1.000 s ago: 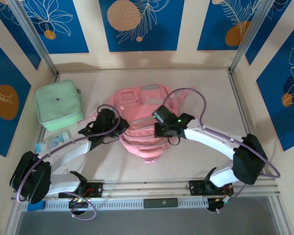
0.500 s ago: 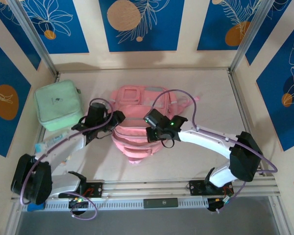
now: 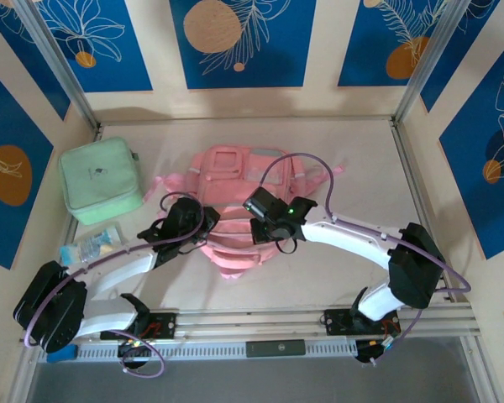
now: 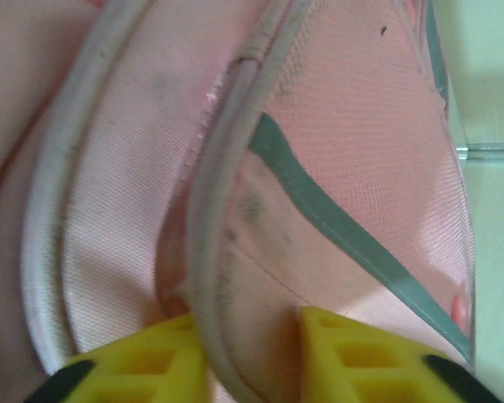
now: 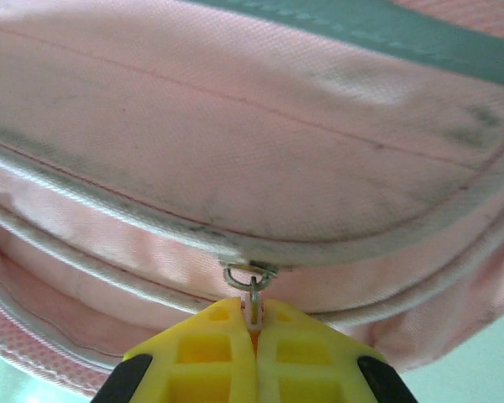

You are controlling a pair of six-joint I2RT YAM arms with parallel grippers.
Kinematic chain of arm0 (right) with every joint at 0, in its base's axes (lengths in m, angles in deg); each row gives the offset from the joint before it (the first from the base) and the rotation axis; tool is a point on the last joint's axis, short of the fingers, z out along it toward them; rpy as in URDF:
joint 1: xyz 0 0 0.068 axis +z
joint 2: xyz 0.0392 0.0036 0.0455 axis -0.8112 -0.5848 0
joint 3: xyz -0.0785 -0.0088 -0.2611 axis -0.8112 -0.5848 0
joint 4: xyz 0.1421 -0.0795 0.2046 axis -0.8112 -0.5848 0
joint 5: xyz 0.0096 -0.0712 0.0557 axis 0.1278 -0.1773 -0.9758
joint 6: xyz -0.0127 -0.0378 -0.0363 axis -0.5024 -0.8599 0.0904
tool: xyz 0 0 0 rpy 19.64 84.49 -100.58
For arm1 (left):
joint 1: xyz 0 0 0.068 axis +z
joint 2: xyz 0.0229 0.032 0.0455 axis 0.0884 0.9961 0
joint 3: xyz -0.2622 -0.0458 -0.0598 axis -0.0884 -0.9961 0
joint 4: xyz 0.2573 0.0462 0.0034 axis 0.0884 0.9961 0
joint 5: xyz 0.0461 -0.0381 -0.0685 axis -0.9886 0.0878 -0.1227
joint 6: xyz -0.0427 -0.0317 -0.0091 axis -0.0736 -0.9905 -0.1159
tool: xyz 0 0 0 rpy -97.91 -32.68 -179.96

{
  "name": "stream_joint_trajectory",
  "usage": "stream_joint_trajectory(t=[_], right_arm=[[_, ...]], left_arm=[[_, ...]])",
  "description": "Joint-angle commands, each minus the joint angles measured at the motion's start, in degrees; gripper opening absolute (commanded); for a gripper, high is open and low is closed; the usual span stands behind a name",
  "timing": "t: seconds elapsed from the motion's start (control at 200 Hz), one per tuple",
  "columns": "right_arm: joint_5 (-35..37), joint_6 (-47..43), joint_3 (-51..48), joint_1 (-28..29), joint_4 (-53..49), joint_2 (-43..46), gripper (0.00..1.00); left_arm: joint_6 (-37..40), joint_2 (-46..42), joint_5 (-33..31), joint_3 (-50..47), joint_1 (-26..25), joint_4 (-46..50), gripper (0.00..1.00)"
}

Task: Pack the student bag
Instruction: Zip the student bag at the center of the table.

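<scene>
Grubby pink student bag (image 3: 227, 168), grey-piped; zip pull (image 5: 251, 304) pinched in closed right gripper (image 5: 254, 317), piped rim (image 4: 208, 210) between left gripper's closing fingers

Left gripper (image 4: 252, 336) regripping the rim — student bag's lower end dragged leftward.

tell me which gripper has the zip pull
The right gripper: it is shut on the small zip pull. The left gripper has a piped edge of the bag between its fingers instead, no zip pull.

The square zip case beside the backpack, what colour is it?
The case is mint green, clearest from the top external view.
</scene>
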Motion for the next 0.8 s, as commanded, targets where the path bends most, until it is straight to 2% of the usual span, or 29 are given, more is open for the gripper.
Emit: stream_joint_trajectory(t=[0.0, 0.11, 0.325, 0.59, 0.675, 0.74, 0.79], right_arm=[[0.78, 0.83, -0.26, -3.9, -3.17, 1.34, 0.0], [-0.97, -1.7, -0.54, -8.6, -3.33, 2.48, 0.0], [-0.36, -6.59, 2.86, -16.06, -4.61, 0.07, 0.0], [0.24, -10.48, 9.31, -17.29, -3.52, -5.82, 0.0], [-1.78, -12.12, 9.06, -16.89, -2.45, -4.22, 0.15], [-3.54, -12.81, 7.69, -17.33, -1.3, -1.08, 0.26], [-4.59, -12.75, 6.46, -18.34, -0.96, 1.84, 0.38]], left_arm=[[0.96, -2.15, -7.62, 1.72, 0.75, 4.59, 0.13], [5.05, -2.38, -5.25, 2.51, 4.08, 7.89, 0.0], [14.48, 0.4, -2.63, 7.43, 9.35, 15.81, 0.0], [21.02, 5.54, 3.42, 11.87, 10.27, 16.7, 0.0], [23.13, 5.44, 5.25, 12.63, 10.43, 16.6, 0.0], [25.57, 4.2, 6.35, 13.53, 10.52, 17.63, 0.27], [28.48, 2.6, 6.31, 14.2, 10.63, 19.44, 0.38]])
